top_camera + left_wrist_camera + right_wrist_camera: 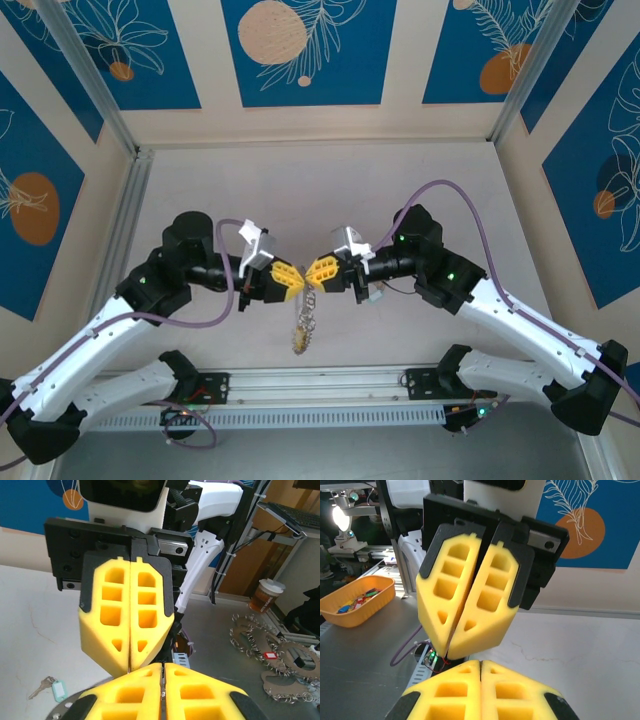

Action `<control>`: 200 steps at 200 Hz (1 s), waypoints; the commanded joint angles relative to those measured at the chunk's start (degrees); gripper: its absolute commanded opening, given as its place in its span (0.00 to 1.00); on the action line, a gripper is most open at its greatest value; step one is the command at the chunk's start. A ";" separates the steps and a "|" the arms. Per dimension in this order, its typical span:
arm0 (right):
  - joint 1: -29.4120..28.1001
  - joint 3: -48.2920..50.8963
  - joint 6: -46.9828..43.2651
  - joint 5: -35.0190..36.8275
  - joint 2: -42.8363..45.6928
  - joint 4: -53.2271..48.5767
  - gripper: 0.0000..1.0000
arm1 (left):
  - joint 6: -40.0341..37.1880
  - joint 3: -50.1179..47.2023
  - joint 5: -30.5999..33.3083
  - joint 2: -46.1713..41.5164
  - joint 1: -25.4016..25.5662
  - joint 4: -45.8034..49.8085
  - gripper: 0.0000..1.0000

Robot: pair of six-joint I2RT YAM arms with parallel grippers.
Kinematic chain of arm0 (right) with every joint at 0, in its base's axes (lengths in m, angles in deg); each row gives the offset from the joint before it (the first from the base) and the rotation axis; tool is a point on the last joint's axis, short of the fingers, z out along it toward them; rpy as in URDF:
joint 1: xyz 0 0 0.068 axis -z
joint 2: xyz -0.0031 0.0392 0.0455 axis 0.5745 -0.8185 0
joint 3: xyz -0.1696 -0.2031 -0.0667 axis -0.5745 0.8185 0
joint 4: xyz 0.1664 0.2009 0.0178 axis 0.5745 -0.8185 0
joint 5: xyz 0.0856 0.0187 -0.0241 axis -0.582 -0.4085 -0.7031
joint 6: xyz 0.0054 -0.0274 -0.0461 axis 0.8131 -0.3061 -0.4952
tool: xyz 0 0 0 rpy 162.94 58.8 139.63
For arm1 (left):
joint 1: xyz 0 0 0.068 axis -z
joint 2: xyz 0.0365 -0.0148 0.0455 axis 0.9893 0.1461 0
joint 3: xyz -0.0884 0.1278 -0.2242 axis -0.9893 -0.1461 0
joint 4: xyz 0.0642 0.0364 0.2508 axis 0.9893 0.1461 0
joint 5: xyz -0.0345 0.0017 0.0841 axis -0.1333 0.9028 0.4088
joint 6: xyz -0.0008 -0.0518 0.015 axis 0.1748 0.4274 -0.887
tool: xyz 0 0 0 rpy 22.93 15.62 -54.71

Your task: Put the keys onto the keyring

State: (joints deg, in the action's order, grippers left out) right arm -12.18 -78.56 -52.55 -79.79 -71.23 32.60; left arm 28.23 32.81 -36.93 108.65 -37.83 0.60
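Yellow left gripper (293, 279) pressed together; keyring (304, 322) dangled under the meeting tips, above the bench (300, 190); right gripper (314, 271) also clamped. Unclear which pinched it. Best to keep one grip firm, ring steady, while the other fetches the teal key (59, 690) off the bench

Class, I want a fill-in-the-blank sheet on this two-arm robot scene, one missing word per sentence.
1. The foam pads on both grippers are coloured ___.
2. The left gripper and the right gripper face each other tip to tip, each with its jaws ___.
3. The tray of small coloured bits beside the table is ___.
4. The paper cup has a ___ lid.

Missing words: yellow; shut; orange; white.
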 commanded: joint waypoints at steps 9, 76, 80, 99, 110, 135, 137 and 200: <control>0.49 -1.33 2.17 -2.98 -0.09 4.03 0.00 | -4.27 1.25 2.32 0.79 1.97 3.67 0.11; 0.52 -1.33 3.23 -4.91 -0.60 4.42 0.00 | -5.97 1.52 4.87 1.20 3.52 3.66 0.09; 0.53 -1.34 3.25 -5.09 -0.60 4.41 0.00 | -5.92 1.46 5.12 1.12 3.52 3.55 0.08; 0.49 -1.38 3.43 -5.79 -0.48 4.32 0.00 | -5.83 1.12 6.41 0.59 3.54 2.72 0.06; 0.49 -1.34 3.34 -5.97 -0.46 4.16 0.00 | -5.80 0.91 7.54 0.24 3.54 2.35 0.06; 0.53 -1.00 3.29 -5.28 0.04 3.91 0.00 | -6.60 0.69 10.30 -1.10 3.52 3.46 0.07; 0.50 -0.98 3.14 -5.19 0.16 3.96 0.00 | -6.68 0.67 10.51 -1.23 3.58 3.64 0.07; 0.61 -0.93 3.56 -4.95 0.26 4.37 0.00 | -7.22 0.64 12.49 -2.54 3.57 4.17 0.19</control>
State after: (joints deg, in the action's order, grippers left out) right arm -11.41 -78.59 -50.01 -82.63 -71.84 34.81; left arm 21.72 32.88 -25.76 106.42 -34.60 4.88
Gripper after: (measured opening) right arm 0.041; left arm 0.149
